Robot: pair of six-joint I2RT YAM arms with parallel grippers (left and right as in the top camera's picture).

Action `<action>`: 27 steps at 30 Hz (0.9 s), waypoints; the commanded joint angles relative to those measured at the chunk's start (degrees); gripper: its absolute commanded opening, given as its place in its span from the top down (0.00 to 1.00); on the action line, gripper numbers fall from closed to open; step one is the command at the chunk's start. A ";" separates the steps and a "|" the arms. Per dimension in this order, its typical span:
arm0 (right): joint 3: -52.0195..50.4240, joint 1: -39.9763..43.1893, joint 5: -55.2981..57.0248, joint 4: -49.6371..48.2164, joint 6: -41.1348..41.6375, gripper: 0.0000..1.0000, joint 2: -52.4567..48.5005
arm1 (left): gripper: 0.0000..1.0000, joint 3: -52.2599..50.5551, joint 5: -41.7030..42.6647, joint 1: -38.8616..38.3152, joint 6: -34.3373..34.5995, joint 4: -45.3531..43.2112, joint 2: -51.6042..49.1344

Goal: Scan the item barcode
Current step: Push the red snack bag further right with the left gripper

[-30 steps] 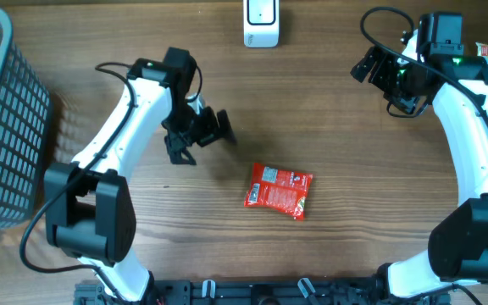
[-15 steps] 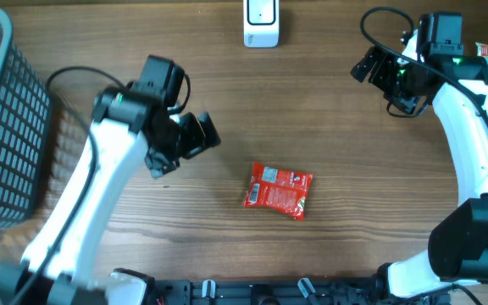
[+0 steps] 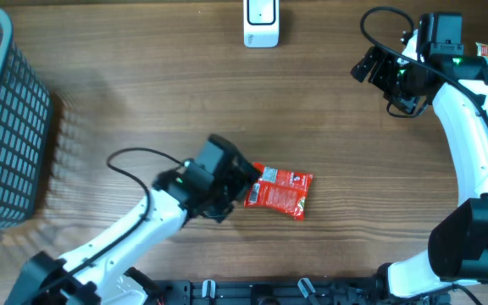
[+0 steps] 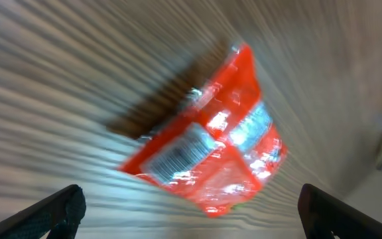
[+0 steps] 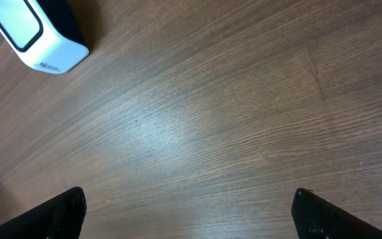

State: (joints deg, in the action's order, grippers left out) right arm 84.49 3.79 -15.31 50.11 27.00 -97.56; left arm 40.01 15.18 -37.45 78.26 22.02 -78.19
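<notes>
Roughly left-to-right, long axis of red packet [image 3: 279, 189], barcode up; left gripper [image 3: 243, 176], right gripper [image 3: 365, 66] agape.

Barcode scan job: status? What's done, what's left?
Done: nothing yet. The red packet lies flat on the table, ungripped. In hand: the left gripper hovers open over it, with the barcode facing up. Left: grasp the packet, carry it to the white scanner at the far edge and present the barcode. The right gripper is open over bare wood near the scanner.
</notes>
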 commanded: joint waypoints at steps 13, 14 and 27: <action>-0.22 -0.09 0.72 -0.15 0.42 0.00 -0.70 | 0.00 -1.29 -12.04 -12.44 19.10 -9.77 -12.72; -0.22 -0.09 0.72 -0.15 0.39 0.00 -0.70 | 0.00 -1.29 -12.28 -12.44 19.10 -10.67 -13.03; -0.22 -0.09 0.72 -0.15 0.42 0.00 -0.70 | 0.50 -1.29 -23.63 -10.03 12.52 -14.99 -13.33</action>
State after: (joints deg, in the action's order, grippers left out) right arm 84.49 3.79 -15.31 50.11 27.00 -97.56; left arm 39.48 -3.90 -49.54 96.31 7.51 -90.87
